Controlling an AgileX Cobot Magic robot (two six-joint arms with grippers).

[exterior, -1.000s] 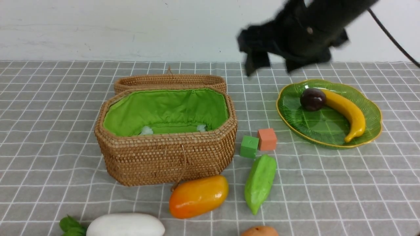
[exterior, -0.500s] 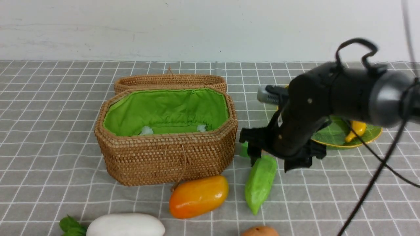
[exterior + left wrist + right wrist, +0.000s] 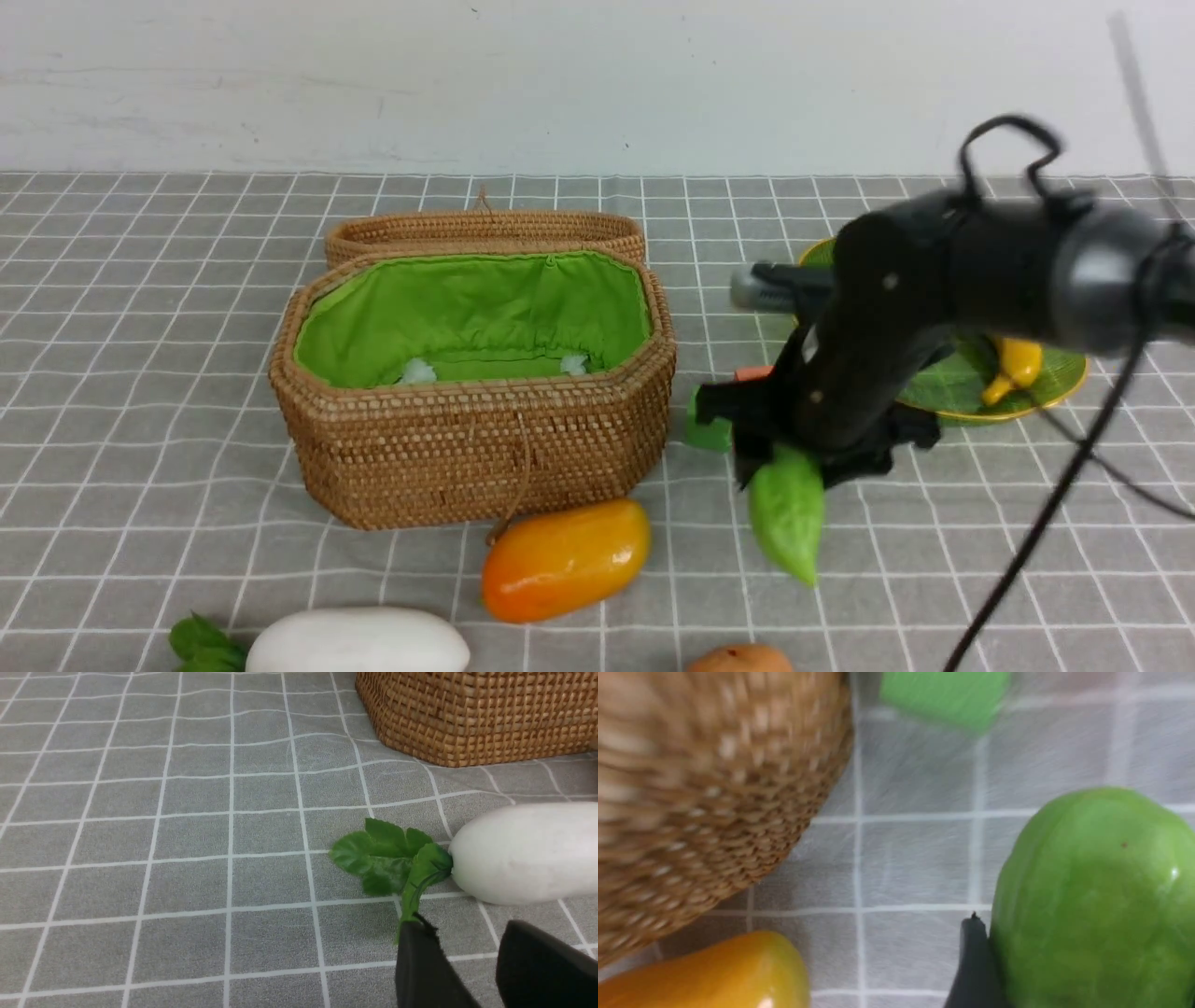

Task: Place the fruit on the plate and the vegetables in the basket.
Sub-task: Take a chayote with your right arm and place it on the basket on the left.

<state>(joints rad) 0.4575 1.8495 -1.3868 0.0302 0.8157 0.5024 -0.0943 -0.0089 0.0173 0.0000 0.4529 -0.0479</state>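
Front view: the right claw (image 3: 789,457) is clamped on the thick end of the gourd (image 3: 792,523). The gourd's long axis runs from the jaws toward the near edge of the table (image 3: 140,420), pointed tip foremost. The open basket (image 3: 476,448) stands close by on the claw's left, so the likely next move is a lift over the woven rim, and the right arm is the nearer one. Behind the arm, the plate (image 3: 962,387) toward the far right corner holds the banana (image 3: 1013,364). The mango (image 3: 563,557) lies just in front of the basket, the radish (image 3: 359,641) and potato (image 3: 738,659) at the near edge, and a green cube (image 3: 707,434) just beside the claw. Left wrist view: the left claw (image 3: 465,926) hangs with jaws apart and holds nothing, the radish (image 3: 528,854) just beyond it with its leaves (image 3: 387,858) near one fingertip. Right wrist view: the gourd (image 3: 1092,905) presses against one finger (image 3: 973,970), with the basket wall (image 3: 700,788) and mango (image 3: 705,975) near.
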